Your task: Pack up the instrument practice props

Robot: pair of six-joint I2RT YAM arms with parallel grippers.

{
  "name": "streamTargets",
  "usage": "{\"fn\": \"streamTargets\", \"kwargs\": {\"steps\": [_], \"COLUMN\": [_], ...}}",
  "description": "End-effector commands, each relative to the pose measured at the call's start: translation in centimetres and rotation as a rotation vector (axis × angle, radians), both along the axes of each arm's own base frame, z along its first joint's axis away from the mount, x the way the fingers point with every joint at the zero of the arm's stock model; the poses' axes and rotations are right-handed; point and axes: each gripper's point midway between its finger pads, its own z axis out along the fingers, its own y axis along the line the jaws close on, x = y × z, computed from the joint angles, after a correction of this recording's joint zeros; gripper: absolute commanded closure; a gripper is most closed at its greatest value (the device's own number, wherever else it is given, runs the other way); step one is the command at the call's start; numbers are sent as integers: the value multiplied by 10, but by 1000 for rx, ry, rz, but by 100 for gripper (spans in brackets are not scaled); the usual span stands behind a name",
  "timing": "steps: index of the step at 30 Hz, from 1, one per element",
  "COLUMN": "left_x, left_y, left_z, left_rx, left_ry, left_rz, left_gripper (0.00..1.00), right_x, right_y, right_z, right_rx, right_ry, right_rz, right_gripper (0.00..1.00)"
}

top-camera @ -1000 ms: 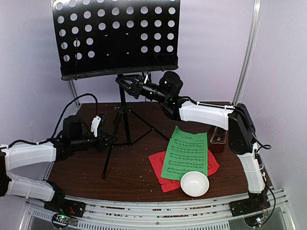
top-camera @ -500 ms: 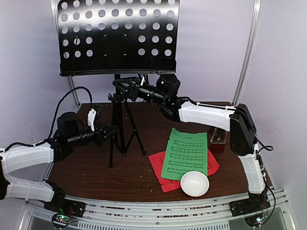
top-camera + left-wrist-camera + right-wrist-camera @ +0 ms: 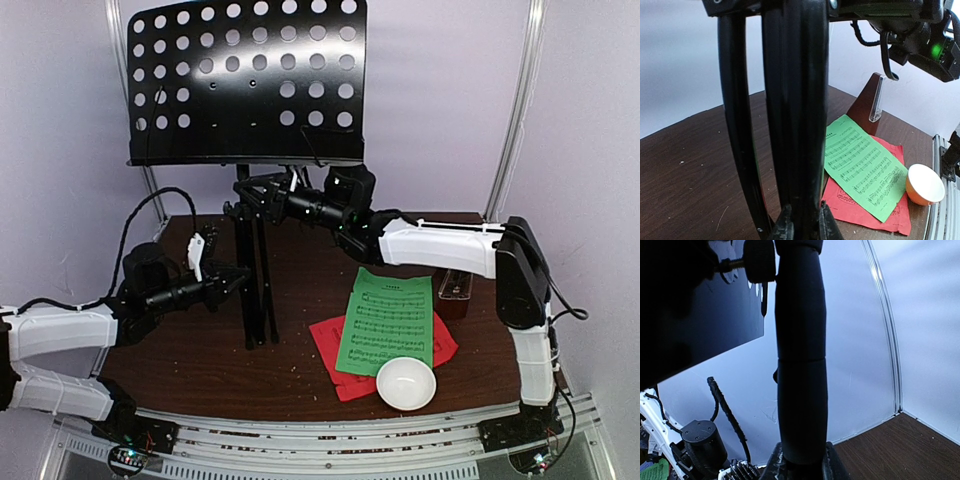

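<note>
The black perforated music stand (image 3: 245,80) stands upright at the back left, its tripod legs (image 3: 257,290) folded together against the pole. My left gripper (image 3: 240,280) is shut on the bundled legs (image 3: 795,100), with its fingertips (image 3: 784,226) pressed to both sides low down. My right gripper (image 3: 250,195) is shut on the pole (image 3: 800,365) just under the desk. The green music sheet (image 3: 390,320) lies on top of the red sheet (image 3: 335,345) on the table to the right. Behind them stands the red-brown metronome (image 3: 453,292), which also shows in the left wrist view as the metronome (image 3: 867,100).
A white bowl (image 3: 406,384) sits on the near corner of the sheets, by the table's front edge. The brown table (image 3: 180,350) is closed in by pale walls, with a metal post (image 3: 515,110) at the back right. My left arm's cable (image 3: 150,215) loops beside the stand.
The stand's spread legs have folded in against the pole, and the desk has come down a little and straightened. My left gripper moved right with the legs. My right gripper's jaws closed tighter on the pole.
</note>
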Motion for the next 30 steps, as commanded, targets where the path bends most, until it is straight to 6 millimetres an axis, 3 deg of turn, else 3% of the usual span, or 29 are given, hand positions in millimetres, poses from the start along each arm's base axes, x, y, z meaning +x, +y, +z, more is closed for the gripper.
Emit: {"fn": "streamTargets", "kwargs": {"steps": [1,4,12,21,30], "left_x": [8,8,5,-7,1], "left_y": [7,9,14,-13,-42], "left_z": [53,45,25,30,29], "left_rx": [-108,-97,-72,-114,-131], "left_ry": [-178,-153,-101,-114,-119], "left_rz": [66,79,114,-12,-79], "left_gripper": [100,98,54,19,13], "right_x": [-50,-49,-48,-45,-47], "right_y": [-11,-18,-22,-26,-27], "right_z": [54,52,48,48,48], "right_rx": [131,144,127,131,124], "right_ry": [-76,-72,-78,-75,-80], "right_rz": [82,57,27,-6,-22], "right_gripper": [100,100,100,100,100]}}
